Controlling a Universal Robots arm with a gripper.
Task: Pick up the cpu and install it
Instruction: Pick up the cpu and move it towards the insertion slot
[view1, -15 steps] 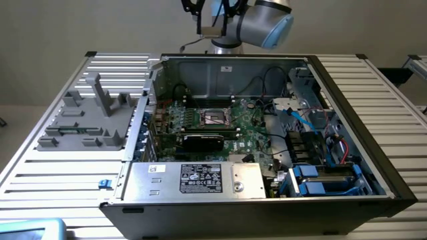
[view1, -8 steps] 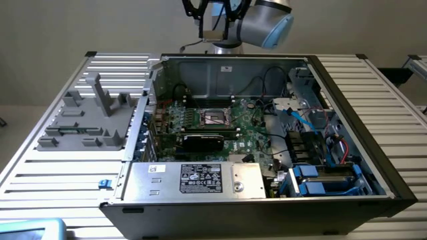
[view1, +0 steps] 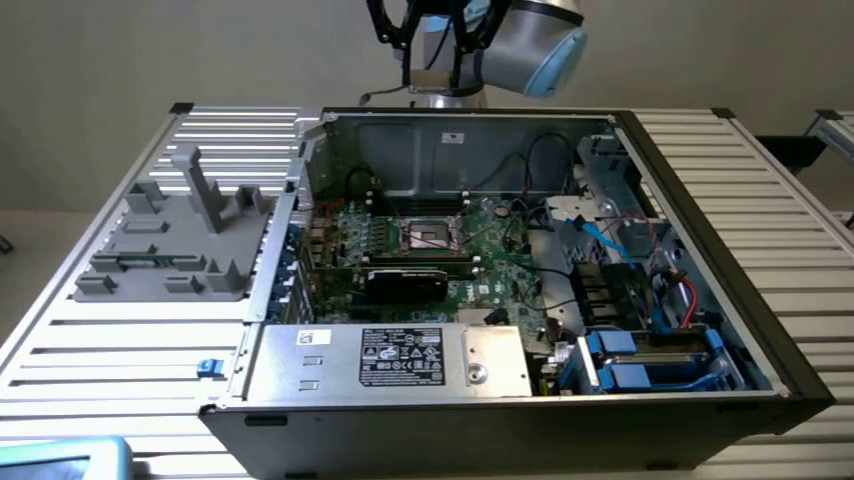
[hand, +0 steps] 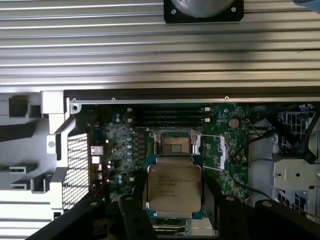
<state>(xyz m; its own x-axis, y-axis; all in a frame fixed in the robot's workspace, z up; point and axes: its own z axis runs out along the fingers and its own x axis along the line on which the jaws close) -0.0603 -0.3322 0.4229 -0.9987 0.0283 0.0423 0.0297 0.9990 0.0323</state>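
Hovering high over the open computer case (view1: 694, 200), the arm (view1: 534, 40) is up at the far edge of the scene in the exterior view, well clear of everything inside. And look at the wrist view: the gripper (hand: 176, 210) has the cpu (hand: 174, 187)! The jaws are closed on it, one black finger pressed to each opposite edge, and the chip sits flat between them, silvery top plate facing the camera, printed lettering readable as lines though not as words, a thin green rim peeking out around it. Below it lies the green motherboard (hand: 120, 150), and the metal-framed socket (hand: 175, 145) shows just past the chip's edge, so the cpu is up in the air above the board, near the socket's line but not in it. Over in the exterior view the socket (view1: 434, 235) sits near the middle of the motherboard, with a black card (view1: 407, 282) just in front of it and the big silver box with a black label (view1: 387, 360) along the near wall of the case. Blue drive bays (view1: 614, 350) fill the near corner on the exterior view's right. On the exterior view's left, a grey moulded tray (view1: 174, 250) rests on the slatted table (view1: 107, 350), just beside the case.
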